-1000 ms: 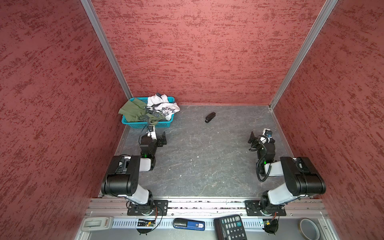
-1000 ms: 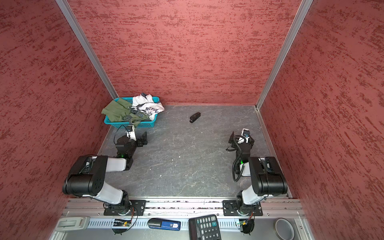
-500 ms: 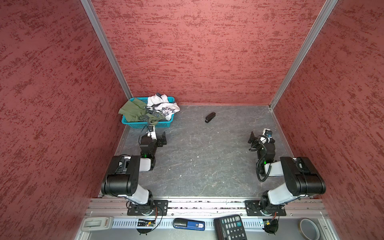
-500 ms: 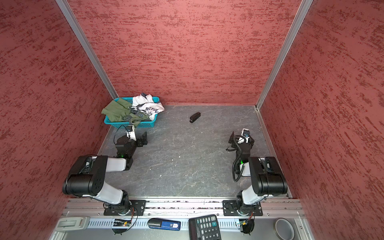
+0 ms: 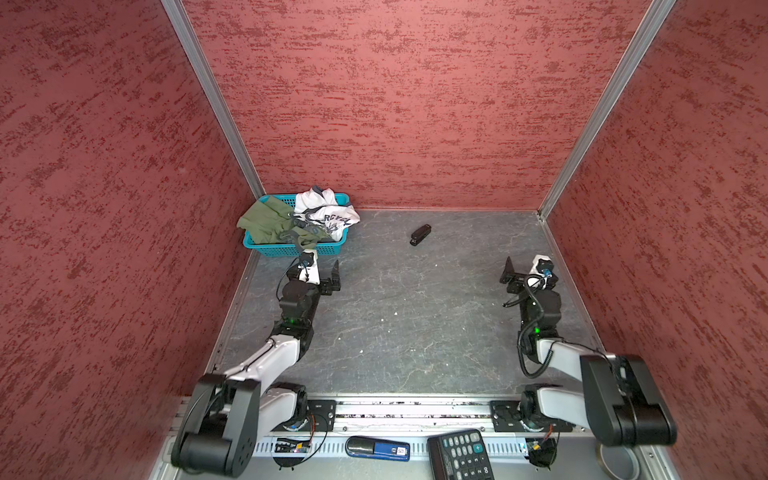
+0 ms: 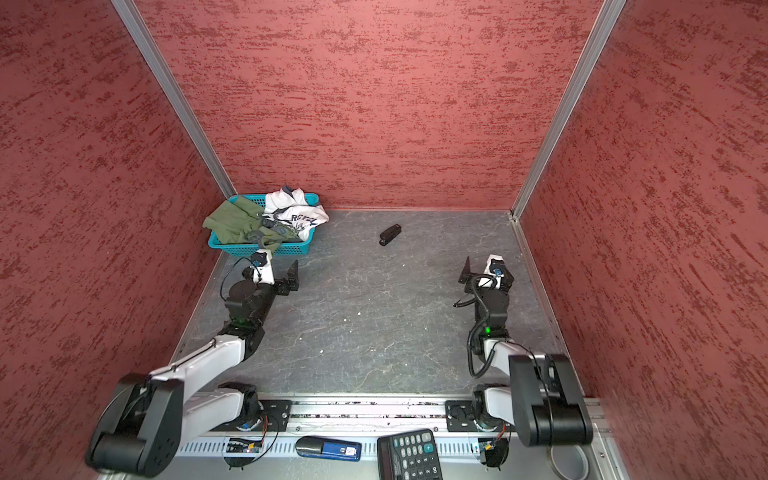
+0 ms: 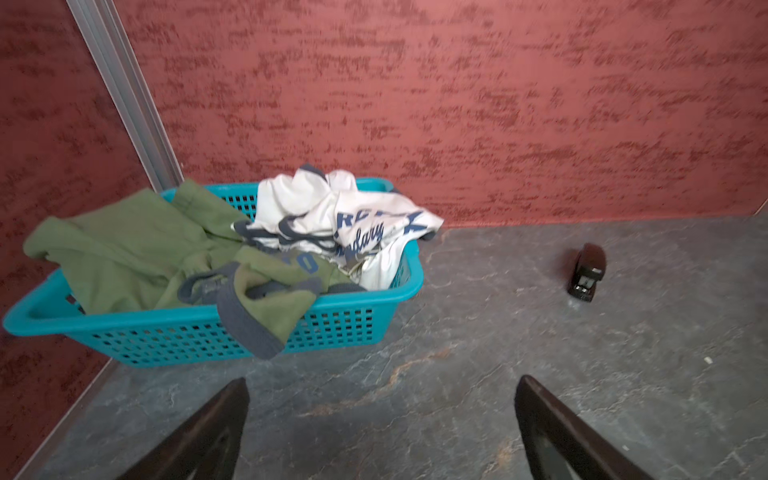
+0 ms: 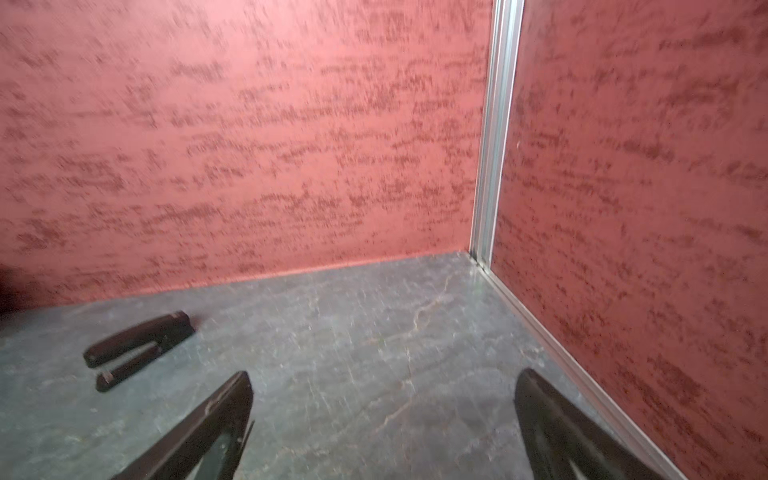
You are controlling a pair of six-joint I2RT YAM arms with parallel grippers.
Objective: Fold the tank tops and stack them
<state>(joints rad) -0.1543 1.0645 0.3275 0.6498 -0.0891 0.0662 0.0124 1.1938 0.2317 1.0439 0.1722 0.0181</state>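
Dark and spread wide, my left pincer [image 7: 382, 380] holds nothing, well above the tabletop [image 7: 457, 332] near the basket [image 7: 357, 297]. Both tops lie crumpled inside: the green top [image 7: 124, 245] hangs a trimmed flap over the near rim, the white top [image 7: 307, 199] behind it. I'd pinch that flap and lift slowly so the basket doesn't drag. My right pincer [image 8: 382, 374], likewise released, sits well apart across the tabletop.

The right claw [image 8: 384, 374] hung well above the grey marbled table [image 8: 374, 316], its jaws wide apart with only bare surface between them. A black stapler [image 8: 137, 349] lay on the table just beyond one jaw, apart from it. Red textured walls [image 8: 249, 145] met at an aluminium corner post [image 8: 494, 124].
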